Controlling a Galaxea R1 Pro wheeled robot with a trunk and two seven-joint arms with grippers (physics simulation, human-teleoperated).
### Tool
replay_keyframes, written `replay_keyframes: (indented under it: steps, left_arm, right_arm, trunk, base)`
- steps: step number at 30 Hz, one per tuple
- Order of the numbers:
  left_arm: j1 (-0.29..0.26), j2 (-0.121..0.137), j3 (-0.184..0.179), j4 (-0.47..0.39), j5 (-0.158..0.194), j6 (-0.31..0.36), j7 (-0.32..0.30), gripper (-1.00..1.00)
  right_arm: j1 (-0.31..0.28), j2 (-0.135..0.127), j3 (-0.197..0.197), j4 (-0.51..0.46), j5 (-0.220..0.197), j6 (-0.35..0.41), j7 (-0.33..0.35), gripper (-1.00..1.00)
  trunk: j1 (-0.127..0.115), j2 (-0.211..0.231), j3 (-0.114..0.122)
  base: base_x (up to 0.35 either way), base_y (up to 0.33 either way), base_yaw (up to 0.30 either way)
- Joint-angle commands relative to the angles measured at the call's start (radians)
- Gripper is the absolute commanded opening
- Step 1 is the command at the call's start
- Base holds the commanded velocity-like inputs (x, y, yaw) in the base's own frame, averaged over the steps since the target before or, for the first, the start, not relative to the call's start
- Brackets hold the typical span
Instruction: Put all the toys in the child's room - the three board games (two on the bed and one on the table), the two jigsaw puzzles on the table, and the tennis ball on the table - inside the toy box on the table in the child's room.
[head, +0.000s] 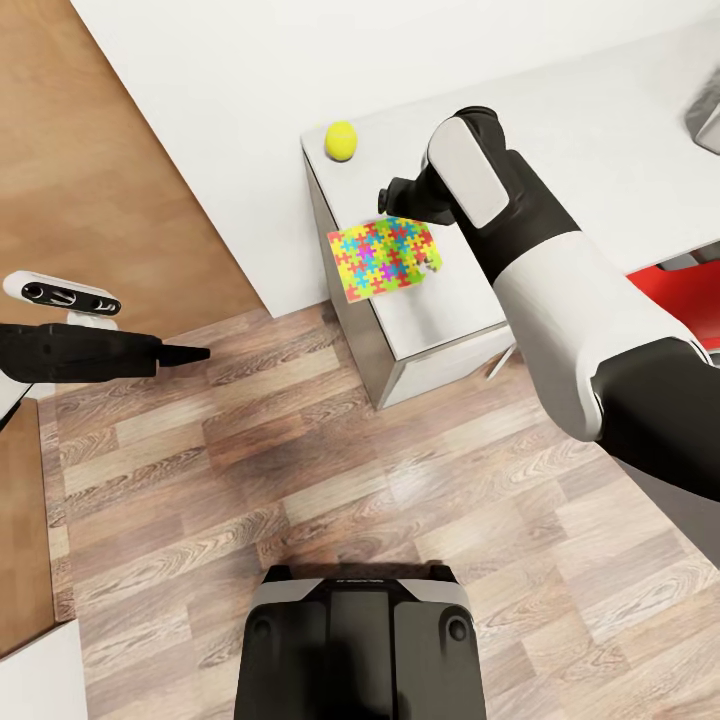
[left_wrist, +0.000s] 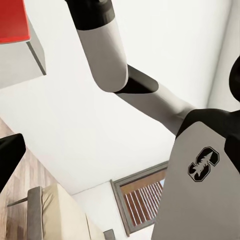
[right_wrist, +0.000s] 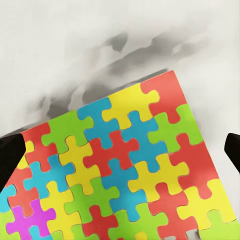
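Wood-plank floor (head: 300, 470) laid across the foreground, white wall (head: 200, 150) set behind, brown wooden panel (head: 90, 180) placed alongside, red object (head: 680, 290) seen at one edge, slatted window (left_wrist: 142, 197) framed in grey.

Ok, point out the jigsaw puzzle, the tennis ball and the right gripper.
jigsaw puzzle (head: 384, 258), head view, middle of its patterned face.
tennis ball (head: 341, 140), head view, centre of the ball.
right gripper (head: 384, 201), head view, at its tips above the puzzle.
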Motion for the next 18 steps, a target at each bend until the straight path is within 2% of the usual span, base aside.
replay_keyframes:
  steps: [1,18]
  left_arm:
    - [-0.001,0.001,-0.003,0.000,0.003,0.011,-0.004,1.00]
    - [-0.001,0.001,-0.004,0.000,0.005,0.011,-0.003,1.00]
  right_arm:
    - [-0.001,0.000,0.002,0.000,-0.009,0.001,-0.010,1.00]
    - [0.001,0.000,0.003,-0.001,-0.005,0.009,-0.014,1.00]
  trunk:
    - [0.001,-0.002,-0.001]
    - [0.001,-0.002,0.003]
  base:
    - [0.000,0.000,0.000]
    - [0.000,0.000,0.000]
